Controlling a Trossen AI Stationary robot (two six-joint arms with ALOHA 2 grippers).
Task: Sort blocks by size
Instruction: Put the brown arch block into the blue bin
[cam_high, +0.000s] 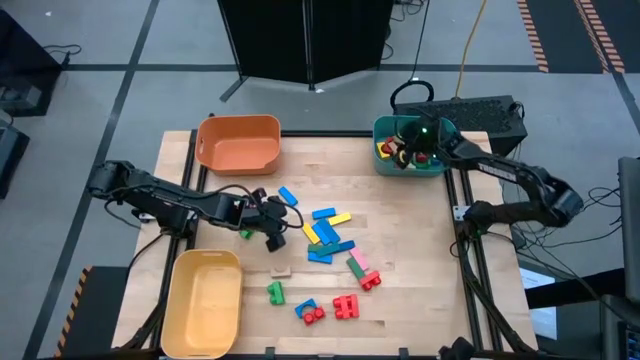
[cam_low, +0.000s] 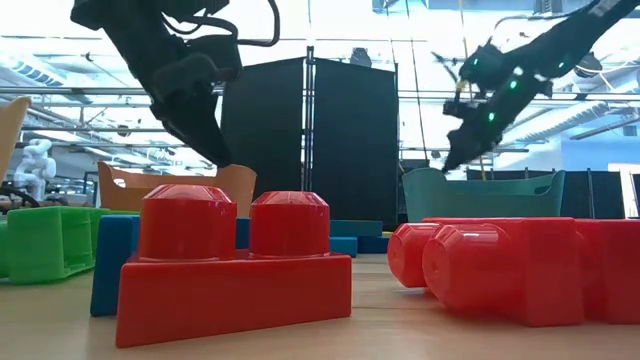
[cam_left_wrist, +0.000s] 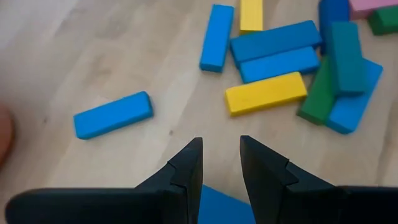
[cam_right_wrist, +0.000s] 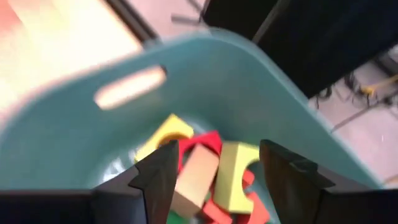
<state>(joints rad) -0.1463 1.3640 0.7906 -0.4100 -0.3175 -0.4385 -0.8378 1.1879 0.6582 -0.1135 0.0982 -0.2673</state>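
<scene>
My right gripper (cam_high: 418, 146) hangs over the teal bin (cam_high: 384, 160) at the far right corner of the counter (cam_high: 420, 270). In the right wrist view my right fingers (cam_right_wrist: 163, 175) stand wide apart, nothing between them. Below them, inside the bin, lie a yellow arch (cam_right_wrist: 166, 134), a tan block (cam_right_wrist: 196, 175), a pale yellow arch (cam_right_wrist: 235, 175) and red pieces (cam_right_wrist: 249, 208), all piled loosely against each other.

My left gripper (cam_high: 272, 232) sits low over the counter, left of the main scatter of blocks (cam_high: 328, 240) and between the orange bin (cam_high: 238, 142) and the yellow bin (cam_high: 203, 300). My left fingers (cam_left_wrist: 186, 171) stand narrow, a slim gap between the tips. A blue block (cam_left_wrist: 217, 208) shows just under and behind them; I cannot tell whether I hold it.

Ahead of the left fingers: 1 blue bar (cam_left_wrist: 113, 115) lying alone, then a cluster of blue bars (cam_left_wrist: 277, 43), a yellow bar (cam_left_wrist: 266, 93) and a green bar (cam_left_wrist: 318, 93), several touching or overlapping.

Nearer the front edge of the counter: a green brick (cam_high: 275, 292), a red studded brick (cam_high: 346, 306), a blue and red piece (cam_high: 309, 312), a pink and green bar (cam_high: 357, 264).
</scene>
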